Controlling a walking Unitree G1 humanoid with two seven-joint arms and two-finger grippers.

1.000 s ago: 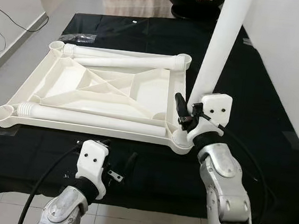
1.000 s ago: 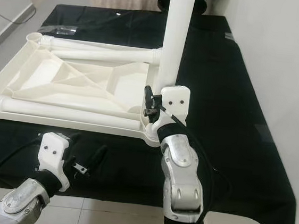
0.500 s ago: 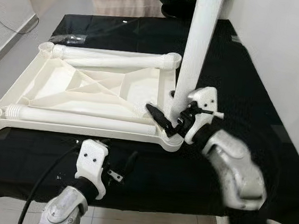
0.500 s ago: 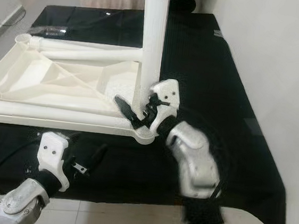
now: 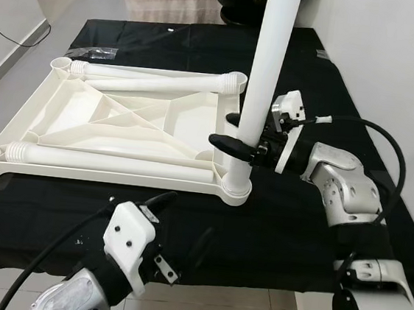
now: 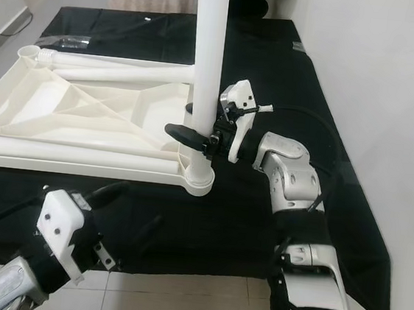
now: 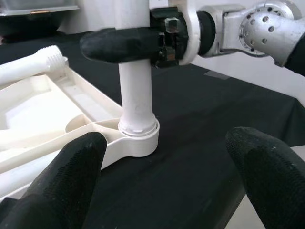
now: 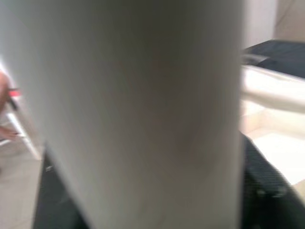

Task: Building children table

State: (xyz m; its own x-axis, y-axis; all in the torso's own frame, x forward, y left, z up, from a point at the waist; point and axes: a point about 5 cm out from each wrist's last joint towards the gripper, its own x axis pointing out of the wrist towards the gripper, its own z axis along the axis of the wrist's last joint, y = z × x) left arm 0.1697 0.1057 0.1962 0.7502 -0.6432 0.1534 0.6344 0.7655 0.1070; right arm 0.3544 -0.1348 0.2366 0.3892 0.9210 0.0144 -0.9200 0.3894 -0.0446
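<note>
Fingers: right gripper (image 5: 243,145) clamped sideways round the upright leg (image 5: 262,79), one black finger on either side of the tube, low on its length. Left gripper (image 7: 167,157) hangs spread wide, holding nothing.

Black cloth (image 5: 325,86): covers the whole work surface; carries every part.

Tabletop (image 5: 85,120): white, upside down, ribbed underside showing. Fills the left and middle of the cloth, its long near edge running along the front.

Upright leg: stands in the socket (image 7: 140,136) at the tabletop's near right corner. Base collar sits down on the socket rim in the left wrist view. Whether fully home, cannot tell.

Loose legs: one (image 5: 117,164) lies along the tabletop's near edge, threaded end to the left. Two more (image 5: 163,82) lie together along the far edge. None fitted yet.

Right arm (image 5: 340,191): reaches in from the right edge of the cloth, forearm roughly level.

Left arm: low at the front edge of the cloth, well apart from the tabletop, fingers aimed toward the socketed corner.

Change: a second ago the right wrist came at the leg from below, near the front edge. Now it has swung round to the right side and grips the tube crosswise. The leg reads straighter than before, though the camera shifted too.

Meaning: looks like a regrip for twisting or pressing the leg tight. One of four legs in place; early in the build.

Risk: a sideways grip low on a tall tube could lever it off true.
</note>
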